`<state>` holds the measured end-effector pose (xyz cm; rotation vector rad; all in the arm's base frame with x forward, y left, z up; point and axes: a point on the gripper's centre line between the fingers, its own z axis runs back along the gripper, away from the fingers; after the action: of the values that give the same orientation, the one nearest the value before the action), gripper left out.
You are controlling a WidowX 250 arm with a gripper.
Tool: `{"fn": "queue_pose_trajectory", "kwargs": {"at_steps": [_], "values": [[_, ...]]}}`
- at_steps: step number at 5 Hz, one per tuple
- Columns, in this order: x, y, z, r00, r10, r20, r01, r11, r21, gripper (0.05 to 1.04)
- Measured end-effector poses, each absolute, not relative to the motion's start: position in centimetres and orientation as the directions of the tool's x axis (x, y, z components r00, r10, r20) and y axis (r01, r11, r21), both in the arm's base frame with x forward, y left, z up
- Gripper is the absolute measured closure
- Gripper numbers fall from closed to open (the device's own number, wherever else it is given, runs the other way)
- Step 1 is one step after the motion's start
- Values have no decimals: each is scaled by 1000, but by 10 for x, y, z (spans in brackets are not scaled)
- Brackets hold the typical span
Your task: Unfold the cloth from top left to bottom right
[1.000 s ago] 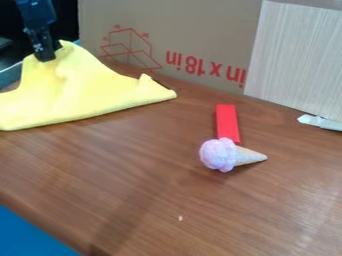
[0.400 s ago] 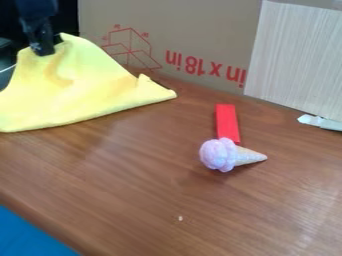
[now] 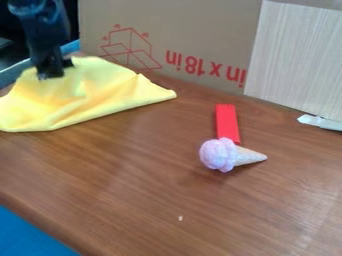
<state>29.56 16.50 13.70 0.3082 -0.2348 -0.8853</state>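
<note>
"From my remote station, camera view: what do you have at upper left?"

"The black arm [image 3: 41, 22] hangs in from the top edge, its pincer [image 3: 56, 72] low against the yellow cloth [image 3: 100, 97]. I cannot tell from here whether the pincer is apart, together or clamped on the fabric."

"And the cloth?"

"It lies at the left of the brown tabletop [image 3: 200, 210], rumpled and partly folded, running out past the left edge of my view. A raised mound sits around the pincer; one corner points right, and the near edge slants down toward the left."

"What stands behind?"

"A cardboard box [image 3: 174, 30] with red print along its side. At right, a pale ribbed panel [image 3: 300, 55] rises in front of part of it."

"Anything right of the cloth?"

"I see a red block [image 3: 227, 122] lying flat, well apart from the cloth. At its near end rests a toy ice cream [image 3: 219, 154], pink scoop to the left, cone tip to the right. A whitish object [image 3: 320, 122] lies at the right edge, by the foot of the panel."

"The foreground?"

"A small pale speck [image 3: 180, 218] on the wood, and a blue surface [image 3: 27, 235] in the lower left corner."
</note>
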Motion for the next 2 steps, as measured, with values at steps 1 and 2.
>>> {"fn": "queue_pose_trajectory", "kwargs": {"at_steps": [1,2], "values": [[278,153,117,595,-803,34,732,559,391,1005],[253,140,106,569,-822,19,742,523,419,1008]]}}
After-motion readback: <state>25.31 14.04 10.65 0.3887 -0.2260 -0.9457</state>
